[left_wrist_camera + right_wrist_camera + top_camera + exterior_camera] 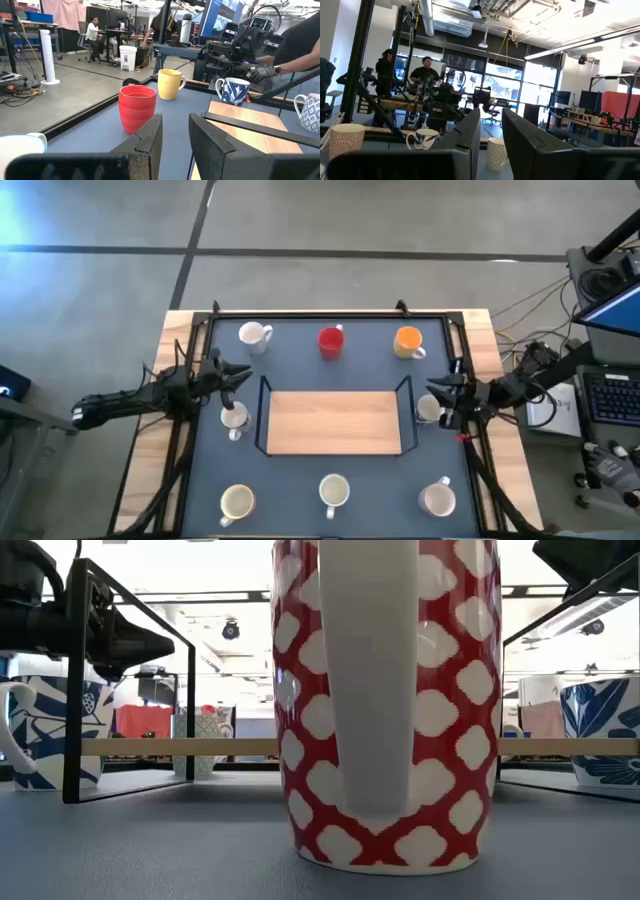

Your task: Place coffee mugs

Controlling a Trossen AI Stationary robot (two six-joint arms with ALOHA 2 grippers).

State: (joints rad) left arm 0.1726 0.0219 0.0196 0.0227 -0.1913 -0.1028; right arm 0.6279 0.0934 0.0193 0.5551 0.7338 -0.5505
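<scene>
Eight mugs stand upright on the dark mat around a wooden board point(333, 421). White point(254, 335), red point(331, 341) and orange point(408, 342) mugs line the far side, and three pale ones point(334, 491) stand along the near edge. My left gripper point(236, 373) is open, hovering just beyond a blue-patterned mug point(233, 417) at the board's left. My right gripper point(441, 386) is also open and hangs beside a blue-patterned mug point(429, 408) at the board's right. In the left wrist view the fingers point(150, 137) point toward the red mug point(137, 107). Nothing lies between either pair of fingers.
A black wire frame point(264, 416) edges the board's left, right and near sides. A red-and-white patterned mug point(385, 700) fills the low view. Black rails point(190, 380) run along the mat's sides. A person's hand point(261, 74) shows near the right arm beyond the table.
</scene>
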